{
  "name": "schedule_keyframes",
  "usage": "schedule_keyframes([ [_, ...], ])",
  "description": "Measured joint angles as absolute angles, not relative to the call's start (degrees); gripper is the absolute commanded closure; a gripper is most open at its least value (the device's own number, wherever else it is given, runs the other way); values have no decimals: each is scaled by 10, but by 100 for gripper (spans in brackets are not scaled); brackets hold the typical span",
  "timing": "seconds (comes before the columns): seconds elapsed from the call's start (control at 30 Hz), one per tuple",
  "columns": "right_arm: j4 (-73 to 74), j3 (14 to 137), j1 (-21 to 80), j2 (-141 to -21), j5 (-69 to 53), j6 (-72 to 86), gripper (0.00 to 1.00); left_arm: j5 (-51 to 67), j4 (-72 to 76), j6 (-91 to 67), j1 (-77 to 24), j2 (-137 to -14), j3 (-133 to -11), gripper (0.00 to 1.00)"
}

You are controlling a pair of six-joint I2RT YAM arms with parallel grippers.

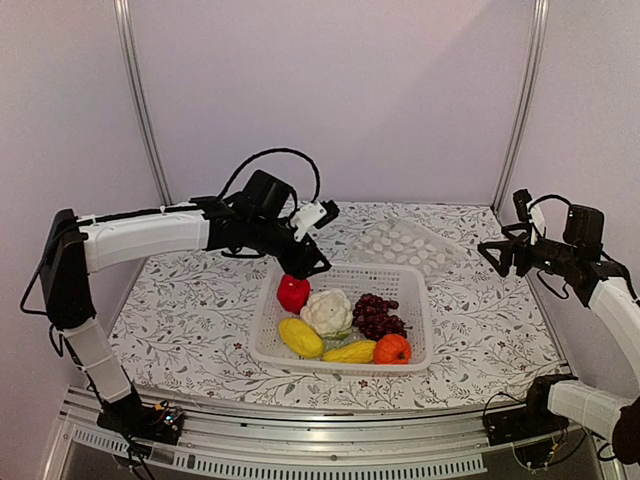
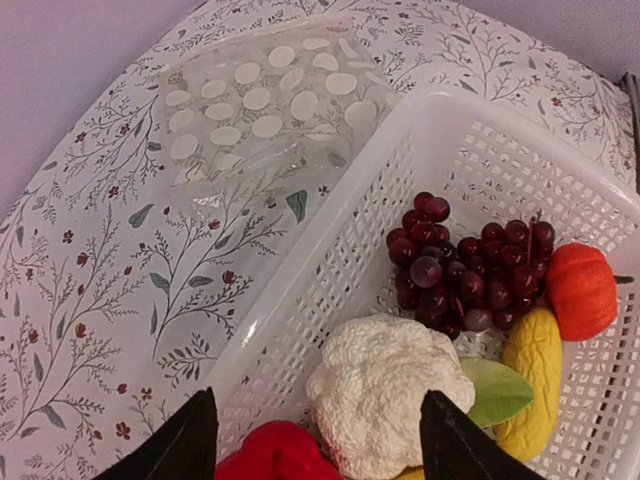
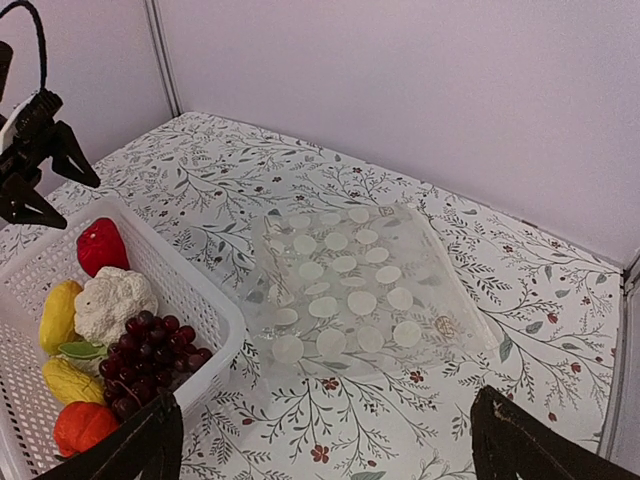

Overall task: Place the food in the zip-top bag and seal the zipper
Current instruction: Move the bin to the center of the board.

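From above, the white perforated basket [image 1: 420, 300] sits in the middle of the flowered desk [image 1: 190, 300], nearer the near edge. All the food lies in it. The red pepper [image 1: 293, 293] is at the far left corner, with the white cauliflower [image 1: 327, 311] beside it. The dark purple grape bunch [image 1: 377, 315] is toward the right. The two yellow pieces [image 1: 300, 337] [image 1: 349, 351] and the small orange pumpkin [image 1: 392, 349] run along the near wall. The zip-top bag [image 1: 405, 245] lies flat toward the far edge, right of centre, just behind the basket's far right corner. It is clear plastic, slightly rumpled and dotted with white ovals. My left gripper [image 1: 310, 268] hangs just above the pepper. My right gripper [image 1: 495, 258] is raised over the right edge of the desk, well apart from everything.

From my left wrist, my two dark fingertips stand wide apart and grip nothing. The pepper and the cauliflower lie below and between them. A green leaf [image 2: 495, 390] lies against the cauliflower. The bag is beyond the basket's rim, and the desk's pattern shows through it.

From my right wrist, these jaws are spread wide and empty. The bag lies ahead of them, with one corner close to the basket's wall. I cannot pick out the zipper strip, or tell whether the mouth is closed.
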State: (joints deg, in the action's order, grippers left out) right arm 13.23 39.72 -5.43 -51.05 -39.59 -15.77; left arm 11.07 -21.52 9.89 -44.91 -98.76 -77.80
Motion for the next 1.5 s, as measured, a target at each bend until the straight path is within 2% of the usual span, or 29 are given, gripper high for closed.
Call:
schedule_keyframes([
  [0.13, 127, 397, -54, -506, -396, -162, 1, 100, -233, 125, -449, -1062, -857, 36],
  [0.27, 126, 397, -54, -506, -396, -166, 1, 96, -253, 153, -449, -1138, -941, 48],
  [0.37, 126, 397, -54, -506, -396, -169, 1, 102, -270, 175, -449, -1187, -987, 53],
  [0.47, 126, 397, -54, -506, -396, -171, 1, 119, -288, 195, -450, -1217, -999, 62],
  [0.6, 125, 397, -54, -506, -396, -175, 1, 126, -299, 217, -449, -1230, -1000, 78],
  [0.77, 125, 397, -54, -510, -396, -178, 1, 132, -320, 226, -450, -1224, -999, 85],
  [0.87, 125, 397, -54, -511, -396, -180, 1, 128, -316, 214, -450, -1189, -953, 91],
  [1.07, 125, 397, -54, -511, -395, -184, 1, 109, -317, 181, -450, -1040, -769, 99],
  [1.27, 125, 397, -54, -526, -393, -185, 1, 79, -312, 107, -423, -919, -656, 100],
  [1.5, 126, 402, -54, -572, -379, -177, 5, 61, -309, -25, -346, -877, -592, 100],
])
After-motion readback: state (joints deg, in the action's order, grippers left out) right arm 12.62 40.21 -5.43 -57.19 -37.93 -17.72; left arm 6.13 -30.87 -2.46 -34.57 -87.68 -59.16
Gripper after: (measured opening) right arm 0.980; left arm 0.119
